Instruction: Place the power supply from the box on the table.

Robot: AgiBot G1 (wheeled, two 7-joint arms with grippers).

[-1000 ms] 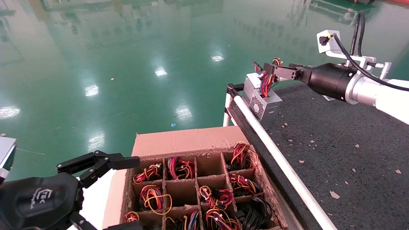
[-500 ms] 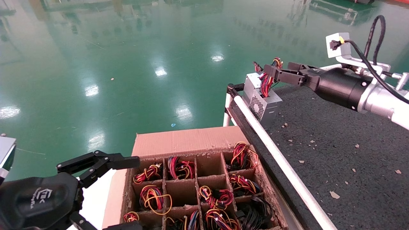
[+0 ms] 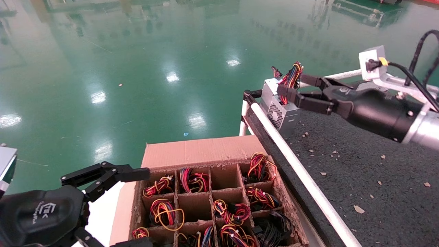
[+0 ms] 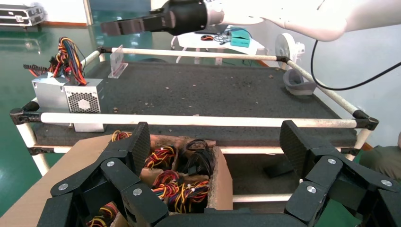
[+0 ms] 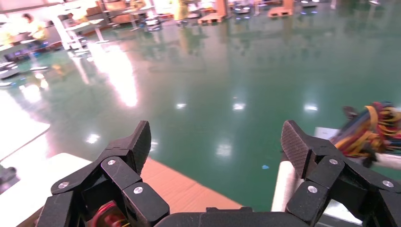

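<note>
The silver-grey power supply (image 3: 283, 115) stands on the far-left corner of the dark table (image 3: 360, 144), vent grille facing the rail, its red-yellow-black wires (image 3: 291, 76) sticking up. My right gripper (image 3: 293, 84) hangs open just beside the wires, both fingers on one side, holding nothing. In the right wrist view that gripper (image 5: 215, 137) faces the floor, with the wires (image 5: 366, 127) off to one side. The cardboard box (image 3: 199, 151) sits below the table edge. My left gripper (image 3: 139, 208) is parked open at the box's left side, seen also in the left wrist view (image 4: 216, 137).
A white pipe rail (image 3: 298, 171) edges the table between box and power supply. Several box cells hold other wire bundles (image 3: 233, 212). A clear sign holder (image 4: 116, 64) and a grey bowl-like object (image 4: 295, 82) stand far back on the table.
My right gripper has opened and let go of the wire bundle, and the arm has risen slightly and drawn back to the right. The power supply stays put on the table corner.
</note>
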